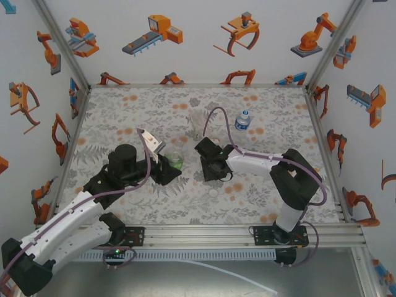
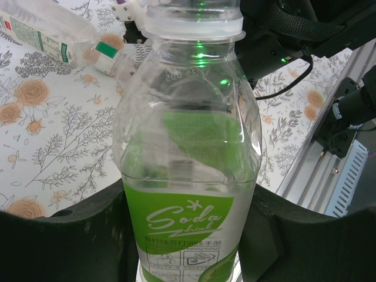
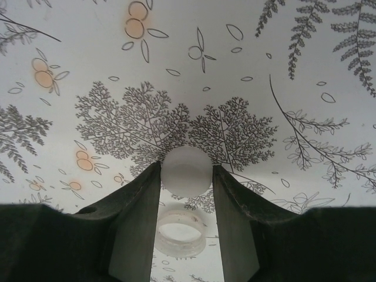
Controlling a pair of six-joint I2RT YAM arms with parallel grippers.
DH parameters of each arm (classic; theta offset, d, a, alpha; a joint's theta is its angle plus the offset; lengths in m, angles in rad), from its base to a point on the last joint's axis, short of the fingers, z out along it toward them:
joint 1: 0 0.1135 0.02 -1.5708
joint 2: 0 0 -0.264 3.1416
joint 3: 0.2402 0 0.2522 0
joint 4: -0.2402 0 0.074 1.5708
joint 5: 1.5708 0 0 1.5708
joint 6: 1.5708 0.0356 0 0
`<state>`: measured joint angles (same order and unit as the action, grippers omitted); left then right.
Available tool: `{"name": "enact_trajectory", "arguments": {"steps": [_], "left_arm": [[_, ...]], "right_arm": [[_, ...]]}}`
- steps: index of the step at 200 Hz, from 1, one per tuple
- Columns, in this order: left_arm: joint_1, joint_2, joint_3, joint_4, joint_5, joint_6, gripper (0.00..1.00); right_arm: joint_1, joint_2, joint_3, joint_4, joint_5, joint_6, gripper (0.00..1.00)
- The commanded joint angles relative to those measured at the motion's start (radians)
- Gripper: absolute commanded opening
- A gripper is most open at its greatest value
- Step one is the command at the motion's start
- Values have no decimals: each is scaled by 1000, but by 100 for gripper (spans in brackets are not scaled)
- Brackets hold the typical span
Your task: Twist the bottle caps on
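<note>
My left gripper (image 2: 188,211) is shut on a see-through bottle with a green label (image 2: 188,176). It stands upright with its neck (image 2: 194,20) open. In the top view this green bottle (image 1: 176,162) is at the table's middle, in the left gripper (image 1: 168,167). My right gripper (image 3: 187,171) is part open around a small white cap (image 3: 187,167), between the fingertips just above the tablecloth. From above, the right gripper (image 1: 213,167) points down a short way right of the green bottle, apart from it. A translucent cap (image 3: 180,232) lies open side up on the cloth between the right fingers.
A blue-label bottle (image 1: 242,120) stands at the back right. A colourless bottle (image 1: 197,122) is at the back middle, and it lies behind the green bottle (image 2: 47,32) in the left wrist view. A pale cap (image 1: 213,193) lies near the front. The metal rail (image 1: 204,234) runs along the near edge.
</note>
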<state>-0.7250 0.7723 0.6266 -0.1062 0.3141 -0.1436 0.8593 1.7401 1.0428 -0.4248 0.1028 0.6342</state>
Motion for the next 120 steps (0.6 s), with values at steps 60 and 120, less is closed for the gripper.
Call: {"name": "enact_trajectory", "arguments": {"steps": [60,120], "left_arm": [[4,4,39,5,8,18,0],[5,-1,41,-1,3,18,0]], "right_arm": [[2,-2,9,23,40,-5,42],[4,0,15,24,36,-8,40]]}}
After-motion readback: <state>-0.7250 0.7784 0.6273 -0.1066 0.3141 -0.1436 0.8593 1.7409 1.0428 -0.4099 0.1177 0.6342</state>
